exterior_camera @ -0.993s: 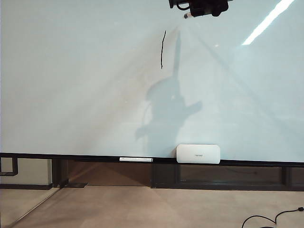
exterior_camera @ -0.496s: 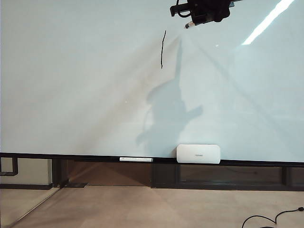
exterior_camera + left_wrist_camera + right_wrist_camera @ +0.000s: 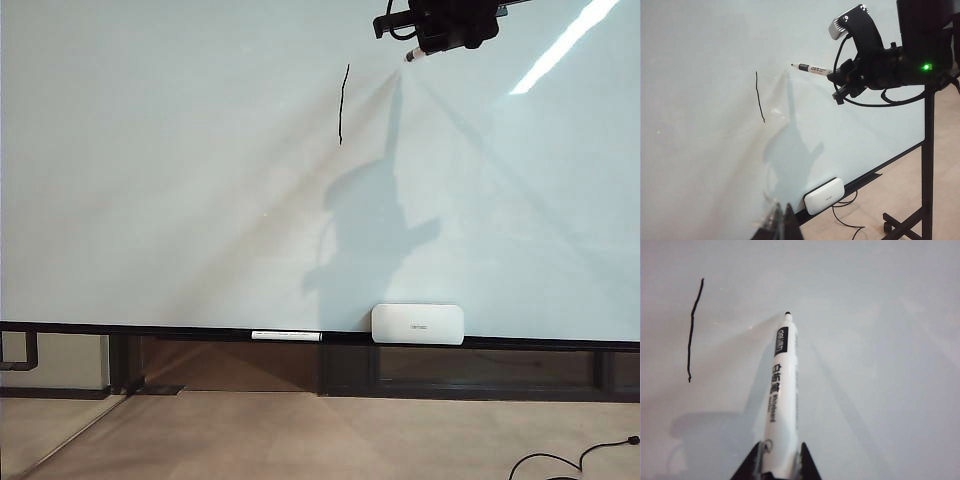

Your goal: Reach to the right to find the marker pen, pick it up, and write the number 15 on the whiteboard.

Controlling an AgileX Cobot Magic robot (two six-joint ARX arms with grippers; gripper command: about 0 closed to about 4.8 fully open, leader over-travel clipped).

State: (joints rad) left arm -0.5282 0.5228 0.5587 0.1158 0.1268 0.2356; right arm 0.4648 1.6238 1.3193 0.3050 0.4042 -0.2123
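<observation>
Right in front of my right wrist camera, my right gripper [image 3: 775,460] has its fingers clamped on the marker pen [image 3: 780,395], black tip just off the whiteboard [image 3: 150,200], beside the "1" stroke [image 3: 342,105]. My left gripper [image 3: 781,225] sits low near the board; can't tell how open it is. Farther down, a white box [image 3: 417,324] rests on the rail.

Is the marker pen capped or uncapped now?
Uncapped: the marker pen, held in the right pincer, shows its bare black tip pointing at the whiteboard.
</observation>
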